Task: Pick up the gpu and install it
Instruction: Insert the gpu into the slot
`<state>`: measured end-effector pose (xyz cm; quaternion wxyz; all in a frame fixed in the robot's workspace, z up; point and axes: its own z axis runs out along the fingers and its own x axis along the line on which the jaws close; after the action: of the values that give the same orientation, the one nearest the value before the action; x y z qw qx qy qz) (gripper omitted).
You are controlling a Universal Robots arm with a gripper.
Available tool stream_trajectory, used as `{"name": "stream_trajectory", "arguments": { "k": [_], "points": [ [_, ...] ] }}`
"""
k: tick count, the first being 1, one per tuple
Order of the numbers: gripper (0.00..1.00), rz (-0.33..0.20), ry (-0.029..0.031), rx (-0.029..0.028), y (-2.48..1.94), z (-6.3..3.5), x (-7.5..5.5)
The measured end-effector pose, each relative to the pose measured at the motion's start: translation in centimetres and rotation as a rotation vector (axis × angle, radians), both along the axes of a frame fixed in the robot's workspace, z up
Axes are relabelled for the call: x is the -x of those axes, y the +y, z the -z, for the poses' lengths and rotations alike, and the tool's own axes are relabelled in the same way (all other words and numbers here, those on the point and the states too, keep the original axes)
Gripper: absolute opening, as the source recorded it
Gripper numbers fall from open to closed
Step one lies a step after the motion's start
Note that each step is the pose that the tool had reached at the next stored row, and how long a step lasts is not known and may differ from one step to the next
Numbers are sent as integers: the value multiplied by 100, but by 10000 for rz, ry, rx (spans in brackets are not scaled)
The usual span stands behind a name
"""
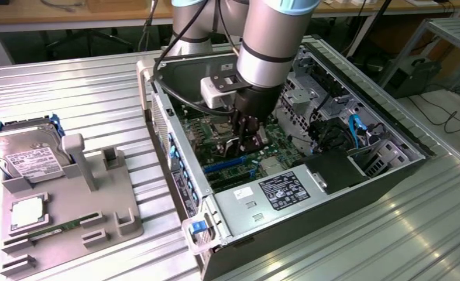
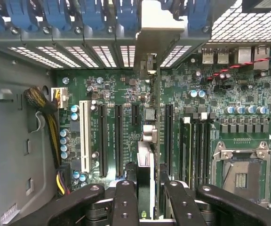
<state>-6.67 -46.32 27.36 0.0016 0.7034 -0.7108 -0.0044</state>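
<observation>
So the fingers [image 2: 126, 202] are pinched in narrow on the gpu [image 2: 147, 155], holding it edge-on between them. In the wrist view you can see the card standing thin and upright, its silver bracket [image 2: 160, 28] running out toward the slotted back wall of the computer case [image 1: 386, 175].

Taking the motherboard [image 2: 121, 84] as the reference: the card is right over it, lined up along the row of long black expansion slots [image 2: 118, 136], sitting between the white slot [image 2: 84, 136] on one side and the memory slots [image 2: 194, 146] and bare CPU socket [image 2: 241, 172] on the other. I honestly can't tell whether its bottom edge is touching a slot or just hovering above.

From the exterior view, the gripper [image 1: 246, 137] is sunk down inside the open case, above the board. Outside the case, the grey parts tray [image 1: 66, 216] has the hard drive [image 1: 28, 161] and a memory stick [image 1: 58, 229] in it.

Progress-wise: pickup looks done, card's carried into the case. Seating it fully looks like what's left.
</observation>
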Motion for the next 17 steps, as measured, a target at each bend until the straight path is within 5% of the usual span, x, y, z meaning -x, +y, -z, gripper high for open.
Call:
{"name": "stream_trajectory", "arguments": {
  "k": [17],
  "points": [
    [27,1,0,0,2,76,40]
  ]
}}
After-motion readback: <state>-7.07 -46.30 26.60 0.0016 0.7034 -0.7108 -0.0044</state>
